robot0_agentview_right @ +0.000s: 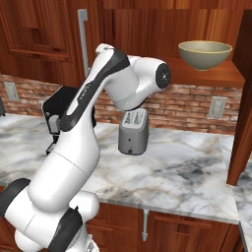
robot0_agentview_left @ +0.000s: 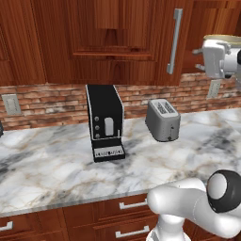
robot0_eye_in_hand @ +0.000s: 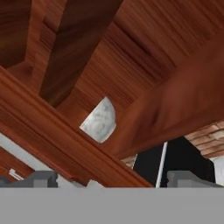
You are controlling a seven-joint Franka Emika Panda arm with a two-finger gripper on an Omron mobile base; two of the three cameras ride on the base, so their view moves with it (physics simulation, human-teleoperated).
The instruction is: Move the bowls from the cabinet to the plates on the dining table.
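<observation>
Hand (robot0_eye_in_hand: 107, 179) spread, empty, near cabinet (robot0_agentview_right: 206, 74) shelf. Come level at tan bowl (robot0_agentview_right: 204, 54); straddle its rim before pinching.

The left base view looks from behind the arm, on its left, forward and down at the marble counter (robot0_agentview_left: 56, 164), quite near. It faces the brick wall (robot0_agentview_left: 52, 96) and the cabinet (robot0_agentview_left: 94, 42) above.

The right base view looks from behind on the right at the same counter (robot0_agentview_right: 172, 172). Both views share the toaster (robot0_agentview_left: 163, 120) (robot0_agentview_right: 133, 132), the black coffee machine (robot0_agentview_left: 105, 122) (robot0_agentview_right: 61, 106), the brick wall and the cabinet.

The hand view sits very close to the cabinet wood (robot0_eye_in_hand: 144, 43), tilted, looking along it.
</observation>
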